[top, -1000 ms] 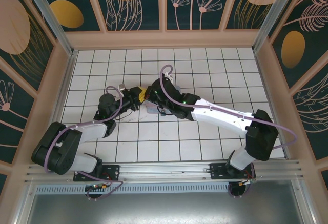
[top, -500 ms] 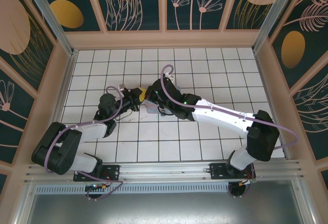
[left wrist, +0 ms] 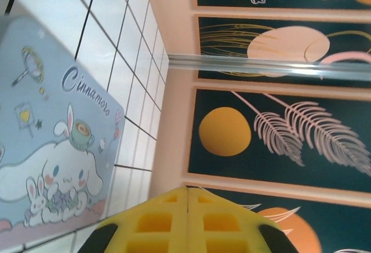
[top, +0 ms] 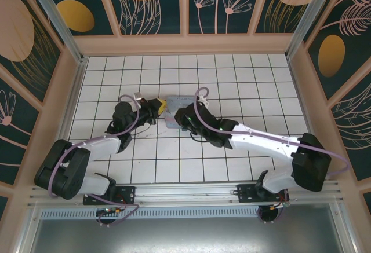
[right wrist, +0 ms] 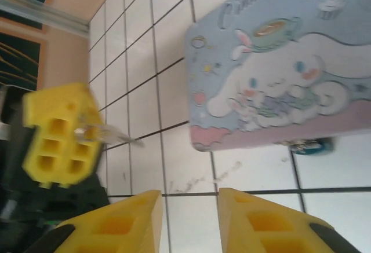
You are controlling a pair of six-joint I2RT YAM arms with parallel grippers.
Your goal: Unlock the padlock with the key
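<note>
- Starting w/ top cam: left gripper sitting at left end of pastel blue tin, yellow tips just beside tin's edge. Touching or not, can't tell. Jaw gap too small to read from up here.
- Same cam: right arm reaching in from the right, wrist over tin's near-right part and hiding some of it. Tin flat on white tiled table, approx mid-table.
- Left wrist cam: yellow fingers pressed together, just a thin seam betw. them. Tin lying left of the tips, cartoon lid up.
- Right wrist cam: right gripper w/ jaws partly spread, bare tile in the gap, pinching nothing, touching nothing.
- Same cam: left gripper's yellow tip at far left, clamped on the key. Thin metal sliver sticking out toward tin, stopping short of tin's edge, over tile.
- Same cam: the padlock showing as a teal bit peeking from under tin's pink edge, right up against it, rest hidden. Well apart from key, tin's corner in betw.
</note>
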